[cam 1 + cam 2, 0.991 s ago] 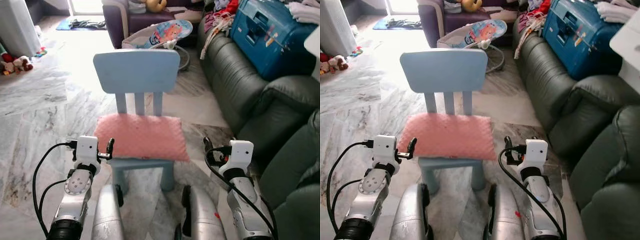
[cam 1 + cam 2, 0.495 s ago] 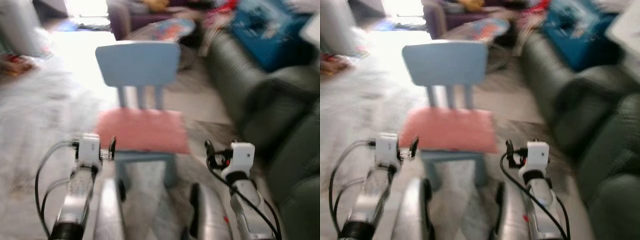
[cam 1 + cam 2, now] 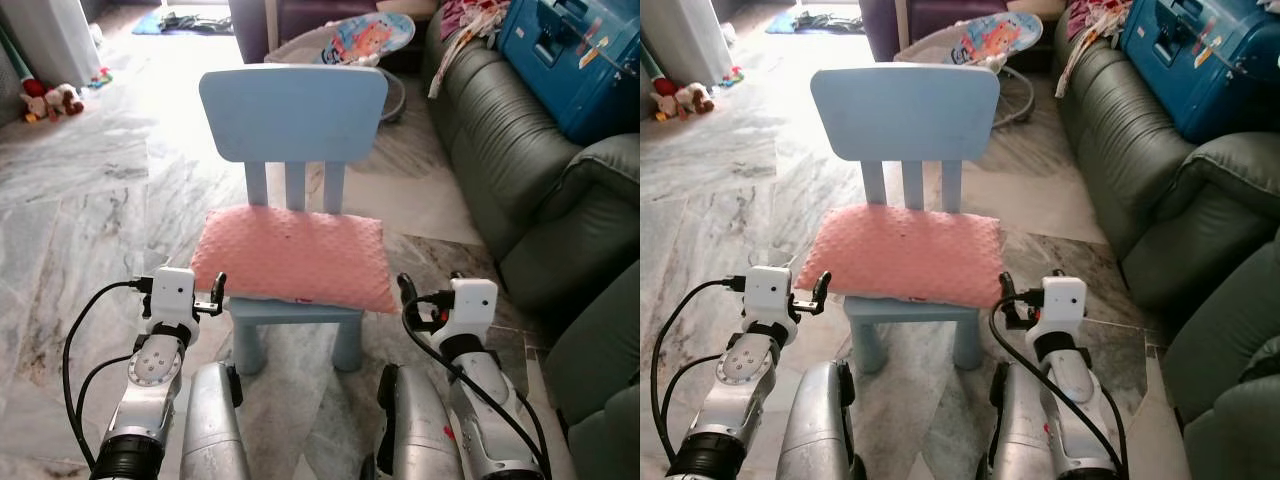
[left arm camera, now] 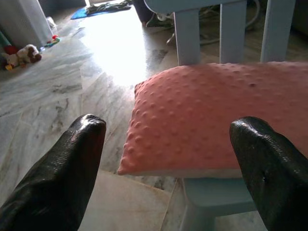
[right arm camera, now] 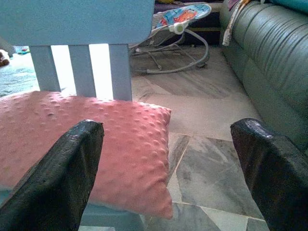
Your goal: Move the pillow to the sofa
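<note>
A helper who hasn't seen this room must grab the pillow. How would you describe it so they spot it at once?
Find the long dark green sofa; on the marble floor beside it stands a small light-blue child's chair. The pillow lies flat on its seat: pink, rectangular, with a dotted texture, the one pink cushion there.

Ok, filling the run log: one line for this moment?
pink dimpled pillow: on light-blue chair | left claw: open, near pillow | right claw: open, near pillow | green sofa: right

Bare marble floor is lying open on the chair's left; its backrest is blocking the rear. The sofa is crowding the right, leaving 1 floor gap between.
</note>
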You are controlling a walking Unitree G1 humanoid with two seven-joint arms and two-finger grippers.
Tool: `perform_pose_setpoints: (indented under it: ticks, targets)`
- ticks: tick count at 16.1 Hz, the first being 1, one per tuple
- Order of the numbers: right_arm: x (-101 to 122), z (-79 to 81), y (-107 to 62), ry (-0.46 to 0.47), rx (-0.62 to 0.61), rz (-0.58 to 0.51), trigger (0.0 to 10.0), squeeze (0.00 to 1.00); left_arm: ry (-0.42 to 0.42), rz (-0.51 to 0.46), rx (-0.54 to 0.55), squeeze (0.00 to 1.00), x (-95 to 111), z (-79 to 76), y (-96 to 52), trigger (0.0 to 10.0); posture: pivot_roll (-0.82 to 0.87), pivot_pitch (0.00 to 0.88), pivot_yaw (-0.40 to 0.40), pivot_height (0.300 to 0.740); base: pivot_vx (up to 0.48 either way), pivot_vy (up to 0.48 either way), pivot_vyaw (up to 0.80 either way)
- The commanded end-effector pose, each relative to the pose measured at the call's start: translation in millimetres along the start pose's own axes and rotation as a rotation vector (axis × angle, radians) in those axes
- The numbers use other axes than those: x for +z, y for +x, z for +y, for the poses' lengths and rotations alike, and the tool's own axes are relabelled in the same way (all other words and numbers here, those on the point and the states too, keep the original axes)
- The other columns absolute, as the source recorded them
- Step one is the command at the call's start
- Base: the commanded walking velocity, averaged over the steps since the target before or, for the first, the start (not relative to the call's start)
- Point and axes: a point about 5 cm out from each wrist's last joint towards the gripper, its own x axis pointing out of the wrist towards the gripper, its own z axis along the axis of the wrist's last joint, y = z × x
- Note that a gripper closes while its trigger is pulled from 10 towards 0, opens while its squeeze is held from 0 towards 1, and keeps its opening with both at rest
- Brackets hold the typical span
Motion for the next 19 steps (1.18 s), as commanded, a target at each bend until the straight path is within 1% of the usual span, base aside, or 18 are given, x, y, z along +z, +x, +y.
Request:
perform_pose_setpoints:
  ticks: [1,2,7,8,9,10,11,15,17,19]
  targets:
    - [1,-2.1,-1.1,0.005,-0.001,0.000,10.0,0.00,0.010,0.014,-0.003,0.00,-3,-0.6,-1.1,10.0,-0.02,0.000,-0.018,0.517,0.000,0.000,0.00]
    - [0,-2.1,-1.1,0.005,0.003,0.002,10.0,0.00,0.009,0.016,-0.002,0.00,-3,-0.5,-1.1,10.0,-0.02,0.000,-0.019,0.517,0.000,0.000,0.00]
    - [1,-0.1,-1.6,0.006,0.019,0.002,10.0,0.00,0.011,0.018,0.001,0.00,-3,-0.6,-2.1,10.0,-0.02,0.000,-0.021,0.447,0.000,0.000,0.00]
    - [1,-0.1,-1.6,0.006,0.020,0.002,10.0,0.00,0.011,0.018,0.001,0.00,-3,-0.6,-2.1,10.0,-0.02,0.000,-0.021,0.442,0.000,0.000,0.00]
    - [3,1.5,0.3,0.020,0.044,0.003,10.0,0.00,-0.017,0.008,-0.005,0.00,0,-1.3,-3.1,10.0,-0.02,0.000,-0.022,0.432,0.000,0.000,0.00]
    - [5,1.6,1.1,0.028,0.052,-0.003,10.0,0.00,-0.003,-0.001,-0.007,0.00,2,-1.3,-3.4,10.0,-0.02,0.006,-0.025,0.427,0.000,0.000,0.00]
    - [10,0.9,2.1,0.015,0.060,-0.010,10.0,0.00,0.012,0.000,0.011,0.00,2,2.8,-5.0,10.0,-0.02,0.026,-0.030,0.427,0.000,0.000,0.00]
    - [17,-1.1,2.2,0.031,0.063,-0.006,10.0,0.00,0.010,-0.012,0.023,0.00,3,13.6,-10.8,10.0,-0.01,0.064,-0.039,0.427,0.000,0.000,0.00]
    - [15,2.3,-0.3,0.023,0.086,0.011,10.0,0.00,0.010,-0.012,0.025,0.00,3,14.8,-13.1,10.0,-0.01,0.068,-0.040,0.427,0.353,0.000,0.00]
    - [17,9.6,-0.4,-0.009,0.137,0.006,10.0,0.00,0.014,-0.001,0.021,0.00,2,14.3,-14.8,10.0,-0.01,0.069,-0.039,0.427,0.369,0.000,0.00]
